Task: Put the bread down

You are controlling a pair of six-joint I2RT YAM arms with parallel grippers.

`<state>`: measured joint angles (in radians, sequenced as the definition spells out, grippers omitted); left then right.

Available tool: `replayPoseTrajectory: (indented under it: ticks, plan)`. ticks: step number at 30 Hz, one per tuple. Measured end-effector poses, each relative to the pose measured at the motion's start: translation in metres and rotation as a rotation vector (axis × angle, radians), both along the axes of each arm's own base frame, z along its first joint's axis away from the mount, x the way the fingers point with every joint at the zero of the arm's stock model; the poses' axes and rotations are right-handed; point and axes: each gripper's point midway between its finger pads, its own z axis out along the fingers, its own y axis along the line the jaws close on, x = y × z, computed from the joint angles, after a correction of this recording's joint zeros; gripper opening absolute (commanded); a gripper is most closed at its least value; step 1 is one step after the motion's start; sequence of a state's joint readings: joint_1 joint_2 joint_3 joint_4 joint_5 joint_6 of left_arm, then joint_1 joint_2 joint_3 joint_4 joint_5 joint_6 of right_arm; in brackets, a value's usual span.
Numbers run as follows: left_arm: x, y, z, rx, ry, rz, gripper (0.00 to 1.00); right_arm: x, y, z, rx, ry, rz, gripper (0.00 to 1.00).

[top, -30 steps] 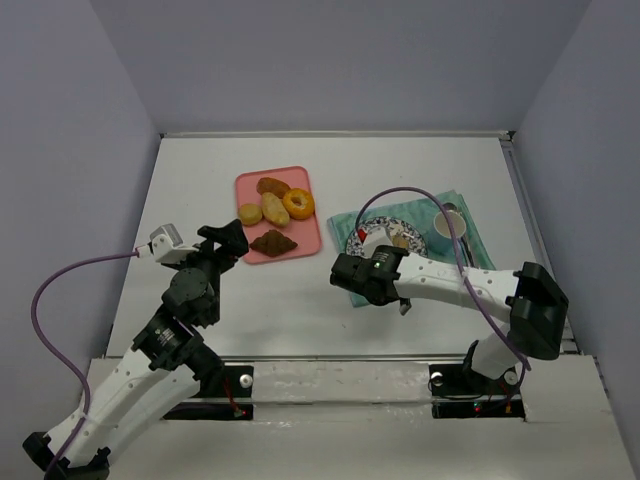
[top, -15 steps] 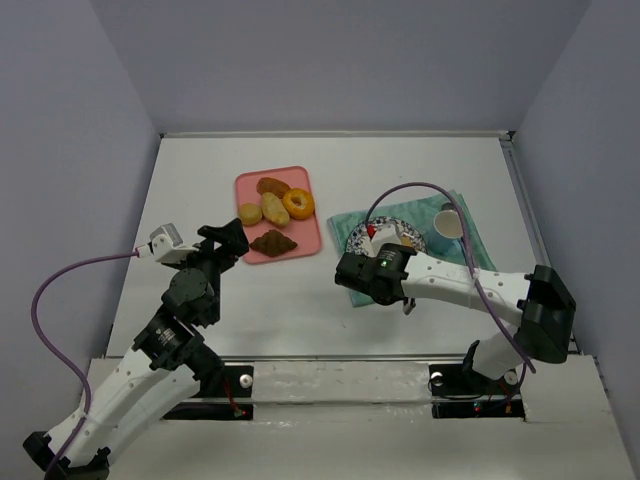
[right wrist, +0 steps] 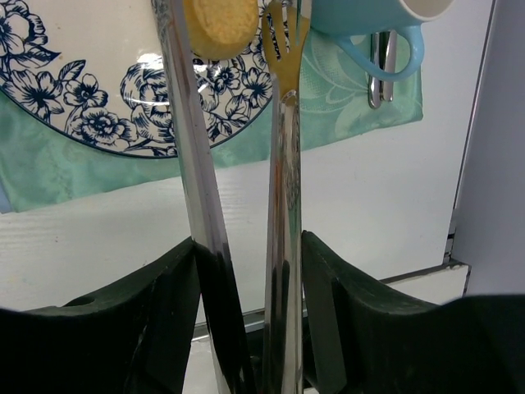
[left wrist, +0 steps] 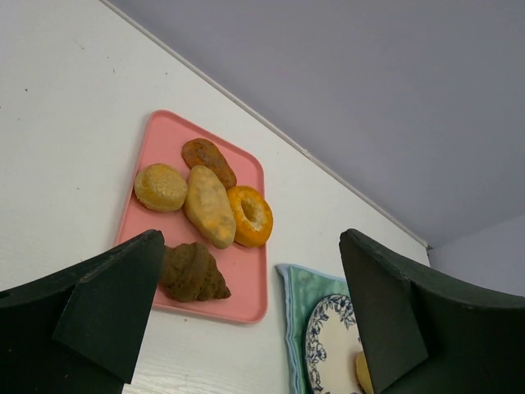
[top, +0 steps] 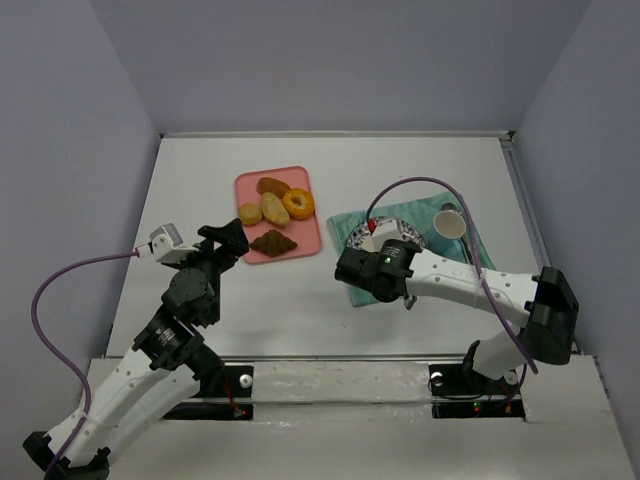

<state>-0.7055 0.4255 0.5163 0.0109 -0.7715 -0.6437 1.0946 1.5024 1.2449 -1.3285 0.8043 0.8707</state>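
Right now the pink tray [left wrist: 246, 287] holds five pastries: a golden round bun [left wrist: 161, 186], an oblong roll [left wrist: 208, 206], an orange donut [left wrist: 250, 216], a dark brown roll [left wrist: 208, 156] and a croissant [left wrist: 193, 271]. The bread [right wrist: 220, 25] is over the blue-flowered plate [right wrist: 74, 98], between the tips of the metal tongs [right wrist: 283, 205]. I cannot tell whether they pinch it. My right pincer [right wrist: 248, 246] is clamped on those tongs. The plate sits on a teal cloth [right wrist: 49, 176], with a light blue cup [right wrist: 361, 16] beside it. My left pincer [left wrist: 250, 246] gapes wide and holds nothing above the table [top: 200, 170], near the tray.
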Motion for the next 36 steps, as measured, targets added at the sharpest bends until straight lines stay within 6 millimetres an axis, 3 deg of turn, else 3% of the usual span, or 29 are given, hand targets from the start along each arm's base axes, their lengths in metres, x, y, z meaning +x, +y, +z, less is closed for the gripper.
replayPoseTrajectory:
  ticks: [7,11,17,21,24,31,36]
  plan:
    - [-0.001,0.0,0.001,-0.003,-0.003,0.0,0.99,0.005,0.002,0.006,-0.003,-0.021,0.012,0.53]
    - [-0.002,0.001,0.003,-0.009,-0.01,0.0,0.99,0.018,0.007,0.026,-0.006,-0.088,0.034,0.53]
    - [-0.004,0.004,0.005,-0.017,-0.02,0.0,0.99,0.041,0.03,0.059,0.033,-0.191,0.118,0.52]
    - [-0.007,0.006,0.006,-0.019,-0.021,0.003,0.99,0.054,0.065,0.061,0.113,-0.212,0.289,0.51]
    - [-0.008,0.008,0.002,-0.015,-0.008,0.008,0.99,0.049,0.094,0.054,0.187,-0.206,0.495,0.52]
    - [-0.012,0.011,-0.001,-0.026,0.001,0.009,0.99,0.01,0.175,0.025,0.278,-0.2,1.021,0.56]
    - [-0.013,0.011,0.0,-0.044,-0.004,0.008,0.99,-0.011,0.218,-0.001,0.243,-0.2,1.209,0.56]
